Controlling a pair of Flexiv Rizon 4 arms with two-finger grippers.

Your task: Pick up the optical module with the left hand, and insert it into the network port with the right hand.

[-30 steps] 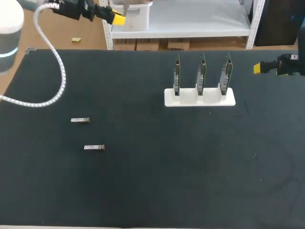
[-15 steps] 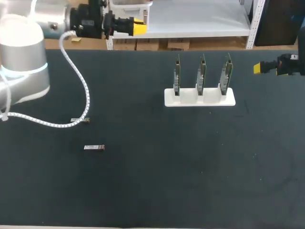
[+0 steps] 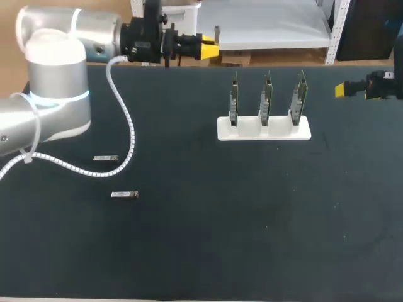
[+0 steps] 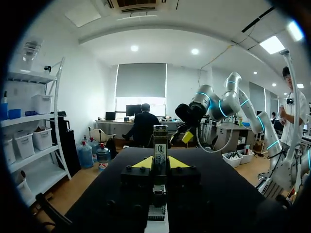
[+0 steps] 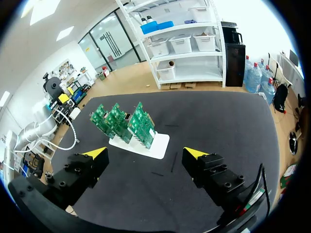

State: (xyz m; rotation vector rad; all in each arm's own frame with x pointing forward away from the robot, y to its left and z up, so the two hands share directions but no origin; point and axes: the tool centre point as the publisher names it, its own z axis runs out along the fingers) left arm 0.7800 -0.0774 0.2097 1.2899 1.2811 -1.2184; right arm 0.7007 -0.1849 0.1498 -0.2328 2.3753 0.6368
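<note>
My left fingers (image 4: 142,163) pinch an optical module (image 4: 160,145) left of the network cards (image 3: 267,94); my right fingers (image 5: 194,153), opposite, spread wide.

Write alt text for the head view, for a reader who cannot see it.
The left gripper, at the black table's far edge, is shut on a small grey module. Two more modules lie at the left; a white stand with three upright green boards sits right of middle, the open right gripper to its right.
</note>
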